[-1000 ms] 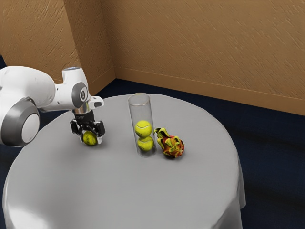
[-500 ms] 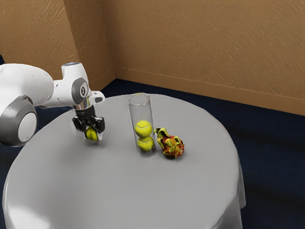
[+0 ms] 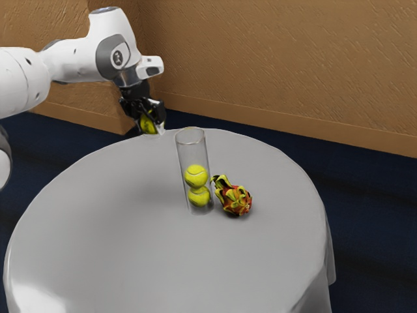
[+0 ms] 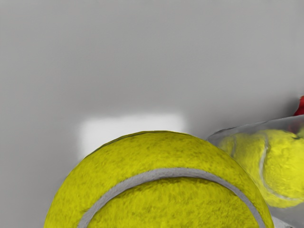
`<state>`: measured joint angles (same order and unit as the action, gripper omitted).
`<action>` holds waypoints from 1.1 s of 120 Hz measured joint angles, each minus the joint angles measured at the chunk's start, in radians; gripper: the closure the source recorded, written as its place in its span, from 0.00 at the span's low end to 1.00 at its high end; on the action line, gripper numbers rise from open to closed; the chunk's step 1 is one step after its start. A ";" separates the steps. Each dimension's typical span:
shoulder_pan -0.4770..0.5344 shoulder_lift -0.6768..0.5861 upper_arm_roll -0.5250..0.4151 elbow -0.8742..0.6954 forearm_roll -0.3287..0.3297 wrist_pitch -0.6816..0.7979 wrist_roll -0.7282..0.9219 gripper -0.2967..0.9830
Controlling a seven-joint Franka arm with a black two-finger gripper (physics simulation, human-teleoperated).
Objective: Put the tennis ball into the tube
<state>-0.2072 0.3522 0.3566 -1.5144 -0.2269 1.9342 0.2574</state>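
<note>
Brown walls (image 3: pixel 280 65) rise beyond the grey-clothed table (image 3: pixel 130 241).

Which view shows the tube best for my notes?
The exterior view: the tube appears there from rim to base, standing on the table with two balls stacked inside. The wrist view shows part of it, with yellow inside, beside the held ball and cut off by the picture's edge.

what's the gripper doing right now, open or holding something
Gripper: closed on a tennis ball, held up in the air, not yet in the clear tube.
</note>
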 joint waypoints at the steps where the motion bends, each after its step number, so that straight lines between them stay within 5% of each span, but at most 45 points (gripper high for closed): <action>1: -0.002 0.000 0.000 0.006 0.001 -0.006 0.000 0.47; 35: -0.067 -0.008 -0.053 0.110 0.031 -0.118 -0.007 0.47; 71: -0.109 -0.066 -0.086 0.055 0.068 -0.172 -0.025 0.47; 132: -0.091 0.035 -0.086 0.180 0.073 -0.204 -0.045 0.47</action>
<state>-0.2987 0.3872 0.2703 -1.3341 -0.1542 1.7306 0.2122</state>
